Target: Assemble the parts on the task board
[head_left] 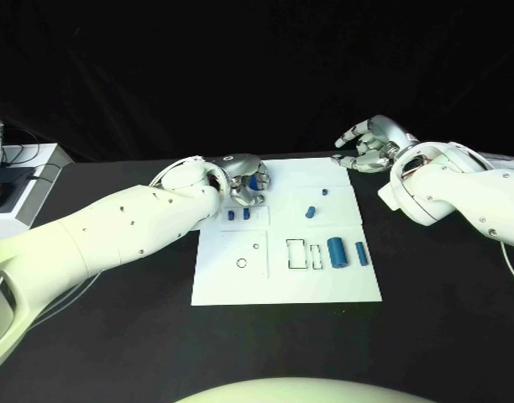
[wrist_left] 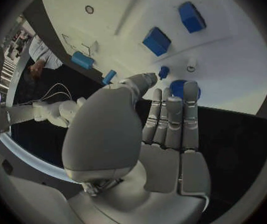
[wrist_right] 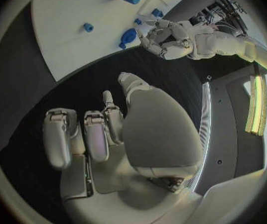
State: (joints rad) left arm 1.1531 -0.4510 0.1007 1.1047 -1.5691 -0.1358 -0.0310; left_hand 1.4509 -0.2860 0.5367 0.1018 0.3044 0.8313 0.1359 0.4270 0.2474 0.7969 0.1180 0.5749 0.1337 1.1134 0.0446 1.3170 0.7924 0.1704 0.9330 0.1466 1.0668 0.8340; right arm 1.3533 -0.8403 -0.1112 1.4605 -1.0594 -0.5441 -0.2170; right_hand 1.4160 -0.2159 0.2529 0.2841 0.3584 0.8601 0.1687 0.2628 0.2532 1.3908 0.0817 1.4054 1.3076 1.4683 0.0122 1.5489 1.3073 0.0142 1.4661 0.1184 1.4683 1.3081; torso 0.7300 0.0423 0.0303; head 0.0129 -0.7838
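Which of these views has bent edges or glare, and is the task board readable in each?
Head view: straight edges; the task board is evenly lit and its parts are distinct, against a dark backdrop. Left wrist view: fisheye curves the board's edge, and the left hand blocks the middle. Right wrist view: the same curving; a bright light strip glares near the rim, and the right hand is dim.

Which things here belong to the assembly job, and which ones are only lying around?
Job:
task board
blue parts on it, such as the large cylinder and the small tilted piece
left hand, at a blue part on the board's far left corner
right hand

Lying about:
white box with cables at the table's left edge
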